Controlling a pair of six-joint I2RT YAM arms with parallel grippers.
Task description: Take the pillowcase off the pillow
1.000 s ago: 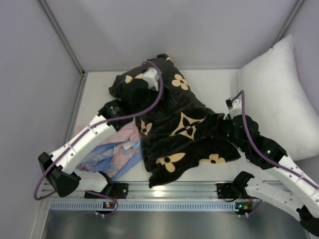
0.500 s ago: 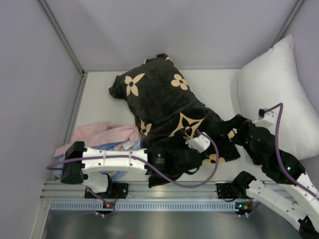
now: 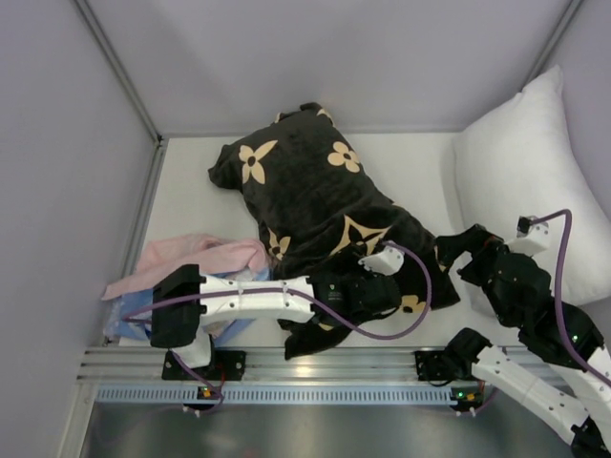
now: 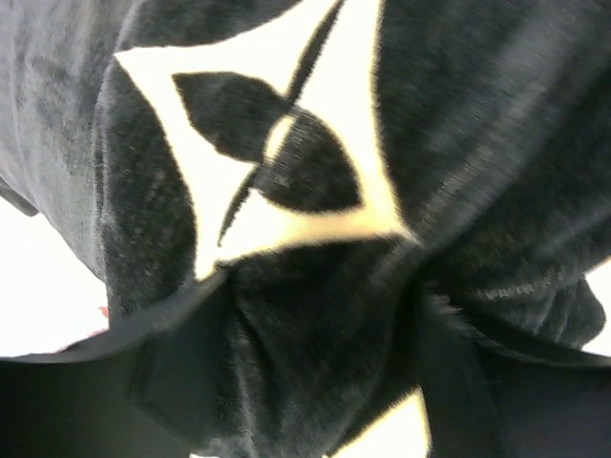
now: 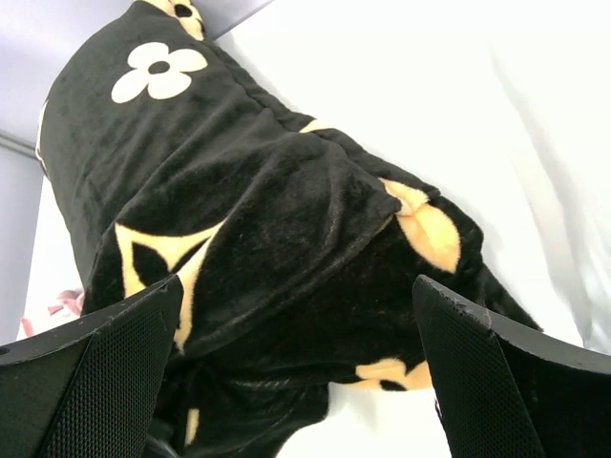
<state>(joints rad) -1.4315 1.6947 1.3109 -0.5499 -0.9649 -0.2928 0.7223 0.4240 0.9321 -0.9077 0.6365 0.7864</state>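
One pillowcase (image 3: 305,191), left tool (image 4: 305,372) spread over it, right tool (image 5: 296,315) spread nearby

Pillowcase (image 3: 315,205): black plush, printed in tan. There are four-petal flowers at its far end and near edge, and a four-point star with a black petal centre mid-cloth. In the left wrist view the star reads pale cream against the black pile. White pillow (image 3: 520,162), right: plain, no print. Near left: pink cloth (image 3: 196,258) and light-blue cloth (image 3: 124,322). Table top (image 3: 186,186): off-white. Walls (image 3: 334,57): pale lilac-grey. Left arm (image 3: 243,298) and right arm (image 3: 525,380): white links, black joints. Cables (image 3: 415,296): purple. Rail (image 3: 325,363), near edge: silver.
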